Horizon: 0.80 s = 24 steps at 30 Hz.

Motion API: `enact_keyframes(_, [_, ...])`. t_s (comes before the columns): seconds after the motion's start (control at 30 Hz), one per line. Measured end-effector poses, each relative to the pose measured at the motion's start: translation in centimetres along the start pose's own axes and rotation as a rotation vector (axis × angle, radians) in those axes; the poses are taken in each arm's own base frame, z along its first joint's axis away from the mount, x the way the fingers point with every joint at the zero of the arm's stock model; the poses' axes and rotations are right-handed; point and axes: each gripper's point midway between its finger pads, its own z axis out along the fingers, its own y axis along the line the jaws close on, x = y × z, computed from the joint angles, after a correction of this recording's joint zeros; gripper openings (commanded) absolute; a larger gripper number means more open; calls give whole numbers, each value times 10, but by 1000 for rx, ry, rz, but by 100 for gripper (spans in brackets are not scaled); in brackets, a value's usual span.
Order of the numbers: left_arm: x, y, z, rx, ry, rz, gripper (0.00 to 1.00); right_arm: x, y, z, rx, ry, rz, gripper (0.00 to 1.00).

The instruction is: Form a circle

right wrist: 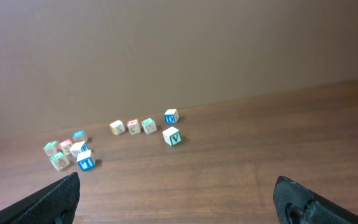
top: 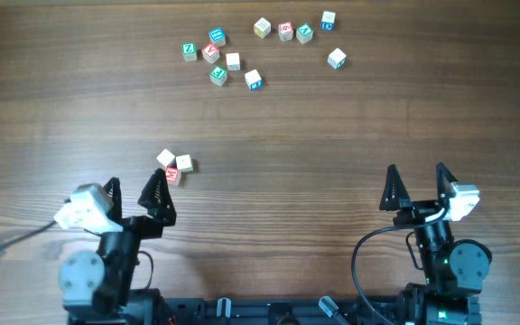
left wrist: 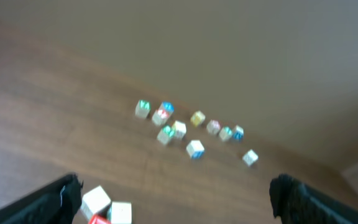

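Note:
The circle (top: 174, 166) is a tight cluster of three small pale wooden cubes, one with red faces, on the wooden table left of centre. My left gripper (top: 134, 193) stands open just below and left of it, its right finger close to the red cube. In the left wrist view the cluster (left wrist: 106, 207) shows at the bottom left beside the left finger, with the gripper (left wrist: 179, 199) empty. My right gripper (top: 417, 185) is open at the lower right, far from the cluster. Its wrist view shows the gripper (right wrist: 179, 199) with bare table between the fingers.
Several loose alphabet cubes lie at the far side of the table: one group (top: 219, 59) at the back left and a row (top: 294, 32) at the back centre, with a lone cube (top: 336, 60) to the right. They also show as scattered cubes (right wrist: 145, 126) in the right wrist view.

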Motion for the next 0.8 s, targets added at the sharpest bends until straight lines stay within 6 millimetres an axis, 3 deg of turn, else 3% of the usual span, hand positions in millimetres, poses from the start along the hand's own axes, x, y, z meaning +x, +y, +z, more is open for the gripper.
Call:
enact_keyframes(0.23, [16, 14, 26, 94, -228, 127, 100, 0, 0, 0, 0, 1, 5, 100])
enact_keyframes(0.43, [66, 42, 42, 21, -90, 213, 100, 0, 0, 0, 0, 1, 6, 100])
enact_keyframes(0.8, [65, 42, 42, 21, -92, 238, 100, 0, 0, 0, 1, 1, 6, 100])
